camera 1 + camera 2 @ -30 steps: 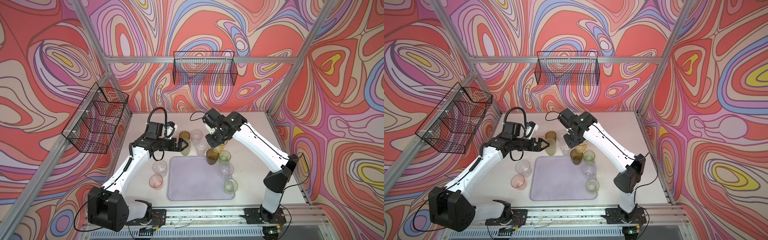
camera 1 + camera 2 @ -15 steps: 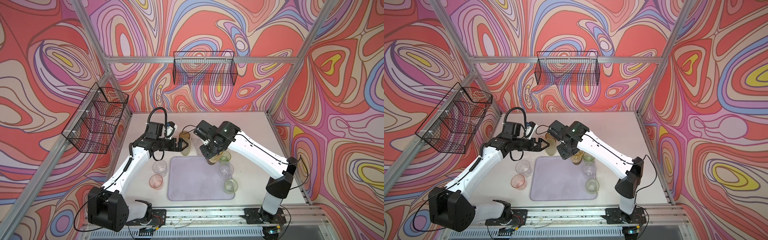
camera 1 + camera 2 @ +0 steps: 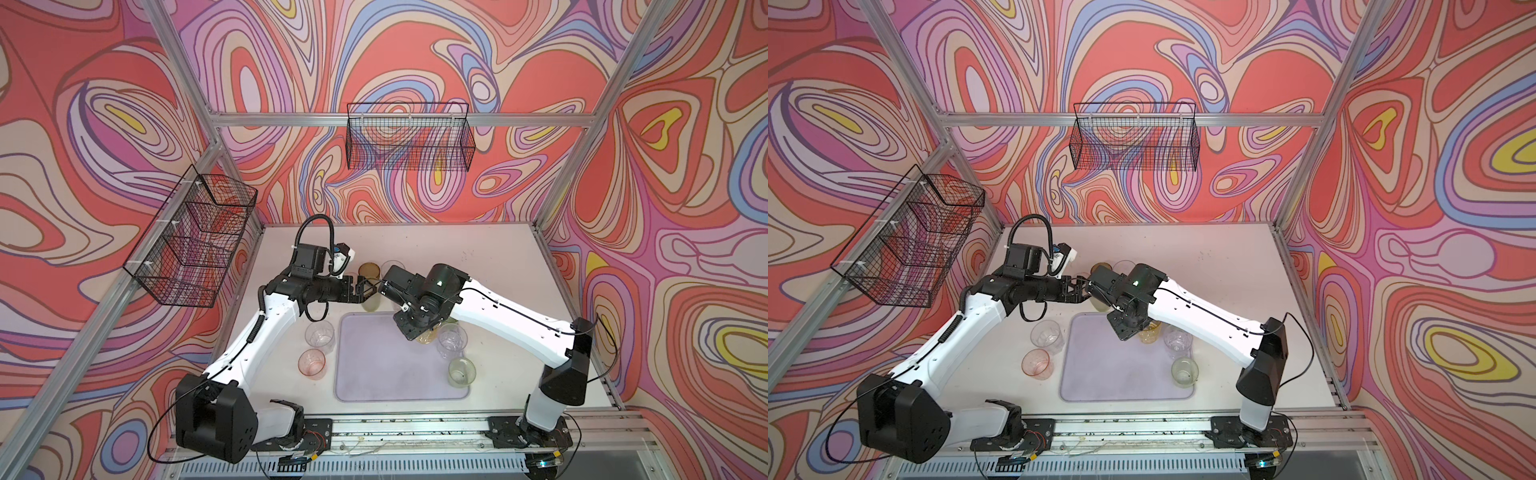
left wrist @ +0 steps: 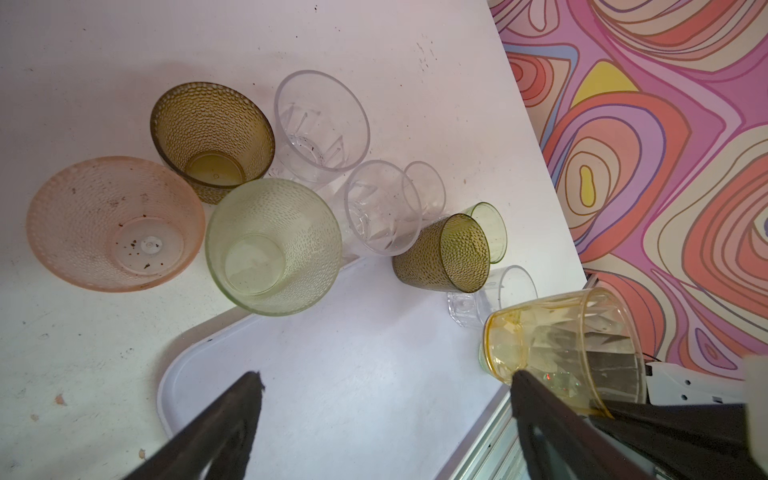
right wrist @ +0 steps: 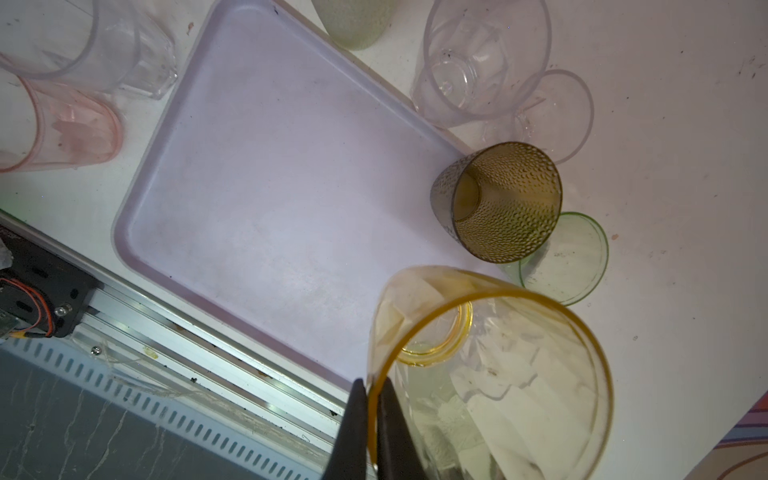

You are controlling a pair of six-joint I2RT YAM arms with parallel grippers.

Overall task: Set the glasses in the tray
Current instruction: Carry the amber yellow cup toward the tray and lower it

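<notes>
1. Left of the tray (image 3: 386, 365), just beside its rim, a pink tumbler (image 3: 311, 362) and a clear tumbler (image 3: 320, 332) stand upright on the tabletop (image 3: 478, 257), neither yet carried in
2. Above the tray's far-left corner, the left gripper (image 4: 386, 375) hangs with its jaws spread wide and nothing between them. My guess is that it holds off there to leave the other arm room, while the pale green dotted tumbler (image 4: 272, 245) against the tray's far rim is within easy reach
3. Across the tray's middle only bare lilac floor shows, so the job looks barely begun
4. Above the tray's far-right corner, the right gripper (image 5: 372, 388) is pinched tight on the rim of the amber tumbler (image 5: 498, 374), with a finger (image 5: 351, 424) on each side of the wall. A rim pinch probably suits because the body is wide and its neighbours crowd close. The tumbler seems raised off the tray, presumably to be set down inside
5. Along the tray's right rim stand a dark olive dotted tumbler (image 5: 498, 203), a clear faceted tumbler (image 3: 451, 338) and a pale green tumbler (image 3: 461, 372); whether any base sits inside the rim I cannot tell
</notes>
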